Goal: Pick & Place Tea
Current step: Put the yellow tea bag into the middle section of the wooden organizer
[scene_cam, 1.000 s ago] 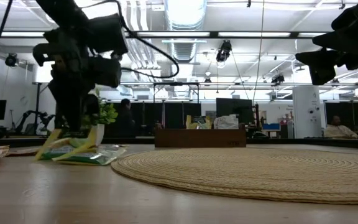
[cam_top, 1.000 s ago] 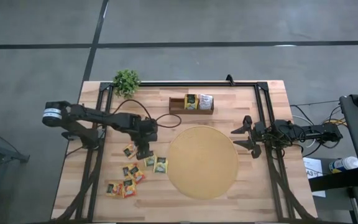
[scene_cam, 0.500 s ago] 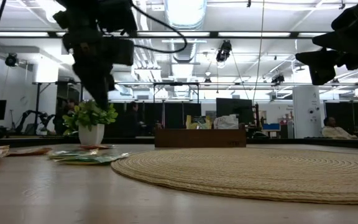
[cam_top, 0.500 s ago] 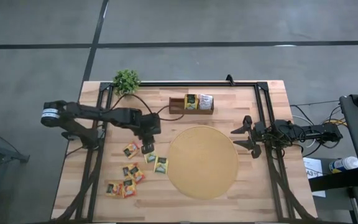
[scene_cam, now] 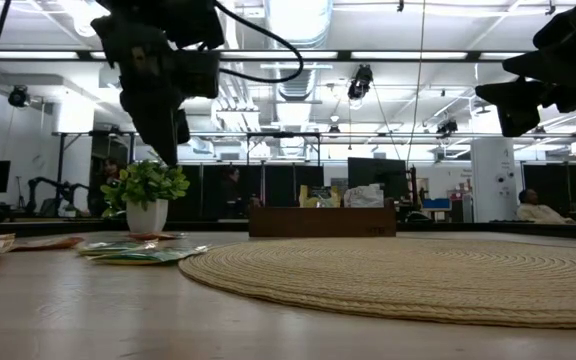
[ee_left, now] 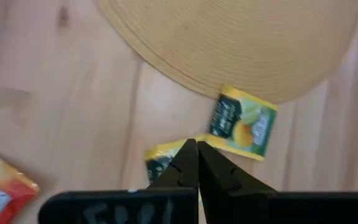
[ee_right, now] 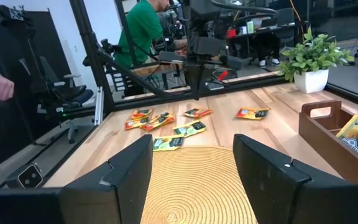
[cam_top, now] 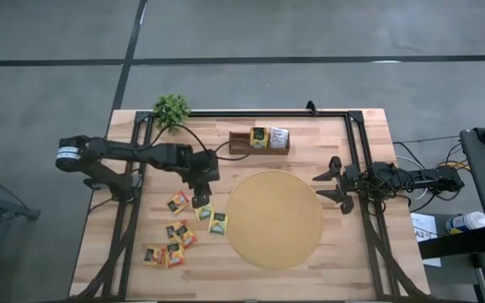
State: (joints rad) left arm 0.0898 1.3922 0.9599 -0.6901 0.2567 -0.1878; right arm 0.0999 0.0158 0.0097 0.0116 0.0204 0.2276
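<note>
Tea sachets (cam_top: 179, 231): seven lie flat on the counter (cam_top: 251, 282) below the left gripper (cam_top: 201, 201), pressed together empty; right gripper (cam_top: 333, 183) spread.

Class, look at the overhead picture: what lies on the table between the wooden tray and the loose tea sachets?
In the high view, the left tool hangs shut between the wooden tray and the tea sachets; beneath it is a yellow-green tea sachet.

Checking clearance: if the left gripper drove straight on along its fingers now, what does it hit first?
Likely the yellow-green tea sachet lying on the table right under the shut left gripper. The wrist view shows the tips over its edge; height is unclear, and nothing else sits between.
</note>
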